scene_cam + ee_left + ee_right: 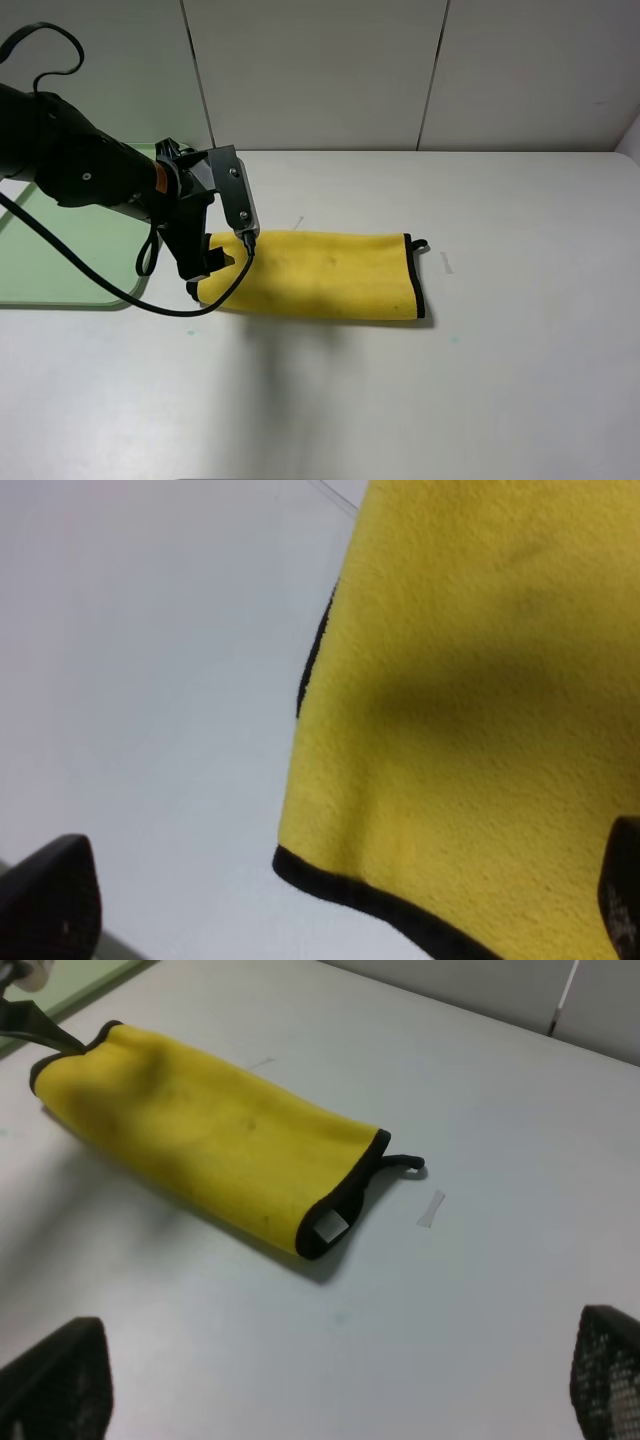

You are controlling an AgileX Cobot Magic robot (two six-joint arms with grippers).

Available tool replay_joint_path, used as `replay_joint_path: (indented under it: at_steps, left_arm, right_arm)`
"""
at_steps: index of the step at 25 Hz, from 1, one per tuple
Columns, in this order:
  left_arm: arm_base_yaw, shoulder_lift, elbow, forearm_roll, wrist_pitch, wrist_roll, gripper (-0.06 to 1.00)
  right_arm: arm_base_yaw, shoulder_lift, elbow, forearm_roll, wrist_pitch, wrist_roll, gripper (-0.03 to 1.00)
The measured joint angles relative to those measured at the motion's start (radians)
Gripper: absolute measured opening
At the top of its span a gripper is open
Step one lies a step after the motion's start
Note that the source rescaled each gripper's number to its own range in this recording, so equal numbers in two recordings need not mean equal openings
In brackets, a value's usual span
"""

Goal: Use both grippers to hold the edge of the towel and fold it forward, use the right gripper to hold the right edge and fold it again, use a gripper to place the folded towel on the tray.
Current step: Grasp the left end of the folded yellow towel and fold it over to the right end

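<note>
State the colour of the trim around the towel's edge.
Black trim on a yellow towel; right wrist view shows it best.

No legible text, even on the small white tag (330, 1226) of the towel (200, 1130)

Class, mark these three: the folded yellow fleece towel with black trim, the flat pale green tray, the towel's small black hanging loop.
Yellow towel (320, 275), exterior high view, middle of its upper surface.
Green tray (40, 275), exterior high view, bare surface.
Black loop (410, 1162), right wrist view, its curved end.
</note>
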Motion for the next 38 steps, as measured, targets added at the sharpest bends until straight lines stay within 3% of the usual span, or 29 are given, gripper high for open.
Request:
replay_joint_path:
  at_steps: [3, 9, 15, 18, 23, 27, 32, 38]
  left_arm:
    - [0.000, 0.000, 0.000, 0.000, 0.000, -0.001, 1.00]
    - [0.000, 0.000, 0.000, 0.000, 0.000, -0.022, 1.00]
    - [0.000, 0.000, 0.000, 0.000, 0.000, -0.053, 1.00]
    - [0.000, 0.000, 0.000, 0.000, -0.005, -0.176, 1.00]
    - [0.000, 0.000, 0.000, 0.000, -0.006, -0.598, 1.00]
    - [0.000, 0.000, 0.000, 0.000, 0.022, -0.827, 1.00]
    - [0.000, 0.012, 0.010, -0.001, 0.025, -0.954, 1.00]
    - [0.000, 0.131, 0.010, -0.002, 0.015, -0.973, 1.00]
  right_arm:
    - [-0.013, 0.000, 0.000, 0.000, 0.000, 0.003, 1.00]
    - [-0.218, 0.000, 0.000, 0.002, -0.001, 0.003, 1.00]
    - [-0.302, 0.000, 0.000, 0.002, -0.002, 0.003, 1.00]
    - [-0.302, 0.000, 0.000, 0.003, -0.002, 0.003, 1.00]
    - [-0.302, 0.000, 0.000, 0.003, -0.002, 0.003, 1.00]
    - [-0.302, 0.000, 0.000, 0.003, -0.002, 0.003, 1.00]
    - [-0.302, 0.000, 0.000, 0.003, -0.002, 0.003, 1.00]
    - [-0.302, 0.000, 0.000, 0.003, -0.002, 0.003, 1.00]
